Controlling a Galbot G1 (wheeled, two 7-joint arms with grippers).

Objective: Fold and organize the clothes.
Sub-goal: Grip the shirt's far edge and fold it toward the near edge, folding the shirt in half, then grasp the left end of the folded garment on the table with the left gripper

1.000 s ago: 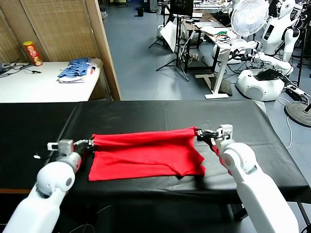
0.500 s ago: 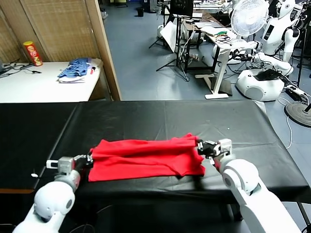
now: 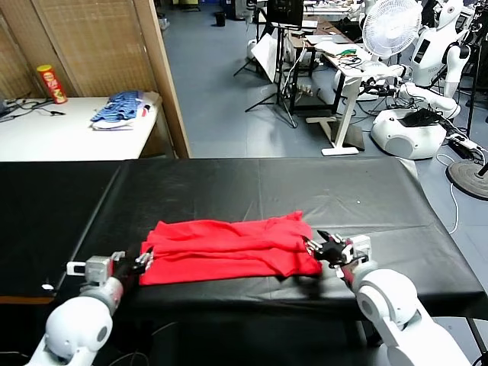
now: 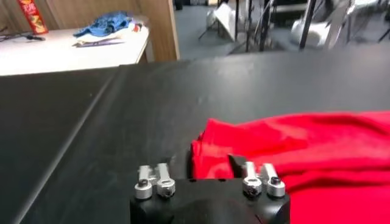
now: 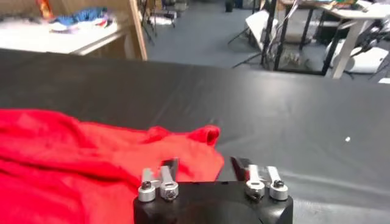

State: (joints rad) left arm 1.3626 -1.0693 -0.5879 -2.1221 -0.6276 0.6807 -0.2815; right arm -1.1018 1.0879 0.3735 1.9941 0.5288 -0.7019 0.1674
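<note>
Red cotton lies slack at both hands; neither grips it.

Left hand (image 3: 142,261): low at the near-left corner of the bright red short-sleeved cotton T-shirt (image 3: 229,248), fingers spread wide, cloth edge just in front of them in the left wrist view (image 4: 204,173). Nothing between the fingers.

Right hand (image 3: 319,247): low at the shirt's right end, fingers wide apart; in the right wrist view (image 5: 207,167) the red hem sits just ahead of one finger, not pinched.

Shirt: folded lengthwise into a long band, upper layer bunched and rumpled over the lower one, lying across the near middle of the black cloth-covered table (image 3: 252,183). Print not visible.

Step, as judged: a lengthwise fold is laid down and let go. Task not finished; the band is long and the top layer uneven.

Next move, as judged: likely a crosswise fold, one end carried over to the other. That calls for a fresh pinch through both layers at an end corner, a lift high enough to clear the cloth, and a flat set-down. Smoothing the bunched ridge first would help.

Edges and room: the shirt's near edge lies close to the table's front edge, so little margin there. Open black surface beyond the shirt and to either side. White side table (image 3: 69,130) with blue-and-white garment pile (image 3: 118,109) stands well apart, far left.
</note>
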